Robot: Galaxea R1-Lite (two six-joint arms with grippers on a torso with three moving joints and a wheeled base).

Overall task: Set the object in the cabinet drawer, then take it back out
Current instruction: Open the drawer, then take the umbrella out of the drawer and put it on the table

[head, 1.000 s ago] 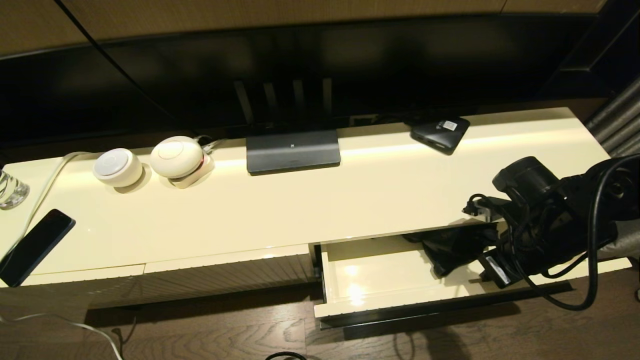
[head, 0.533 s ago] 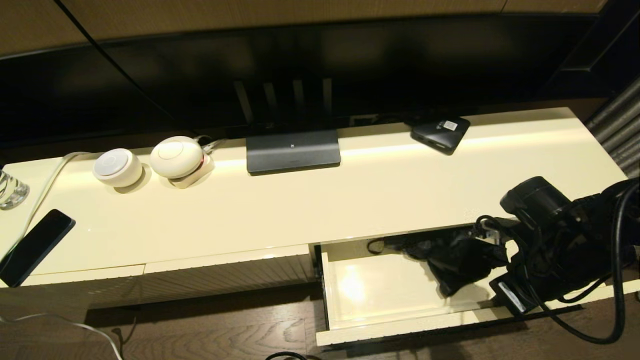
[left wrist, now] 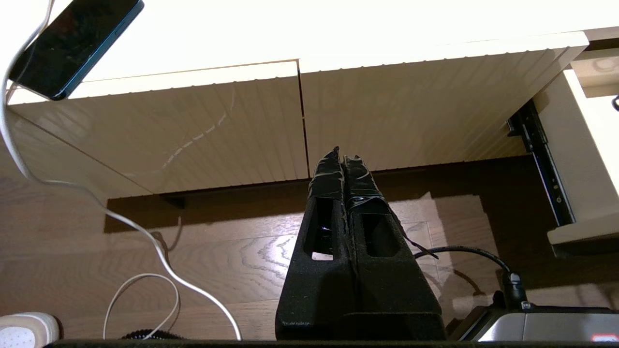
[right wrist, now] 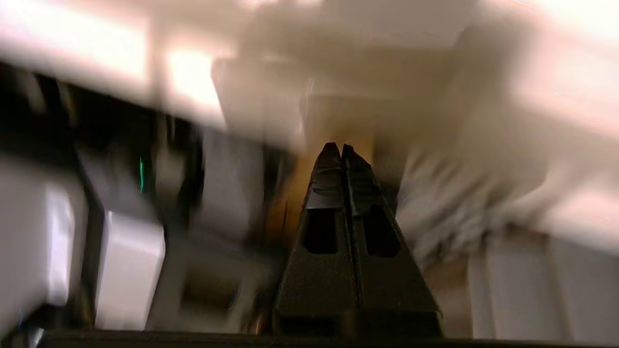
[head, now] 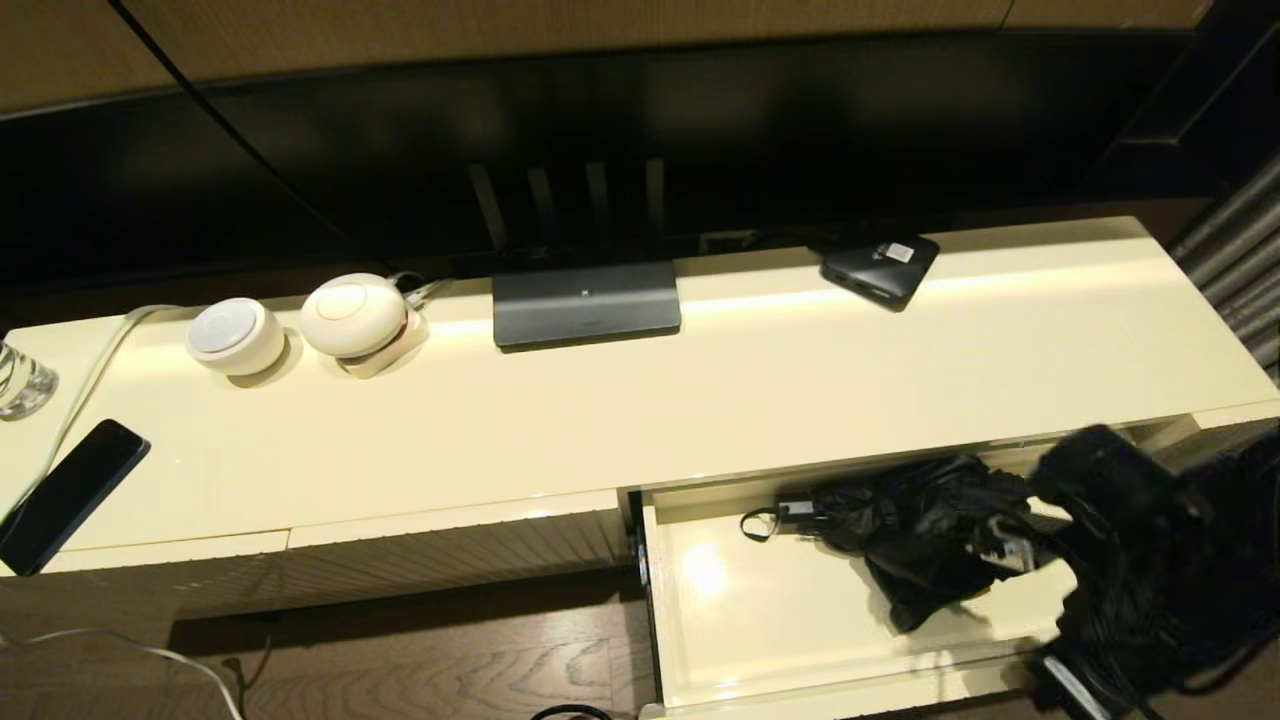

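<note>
The cabinet drawer stands pulled out under the cream cabinet top, at the lower right of the head view; its side wall and rail also show in the left wrist view. The object, a black compact umbrella, lies inside it toward the back right, its wrist loop pointing left. My right arm hangs over the drawer's right front corner, beside the umbrella. In the right wrist view the right gripper is shut with nothing between its fingers. My left gripper is shut and empty, low before the closed ribbed panels.
On the cabinet top stand a dark screen base, a flat black box with a white label, two round white devices, a phone and a glass. A white cable trails over the wooden floor.
The drawer has slid further out toward me, baring more of the umbrella. My right arm has drawn back to the lower right corner of the head view.
</note>
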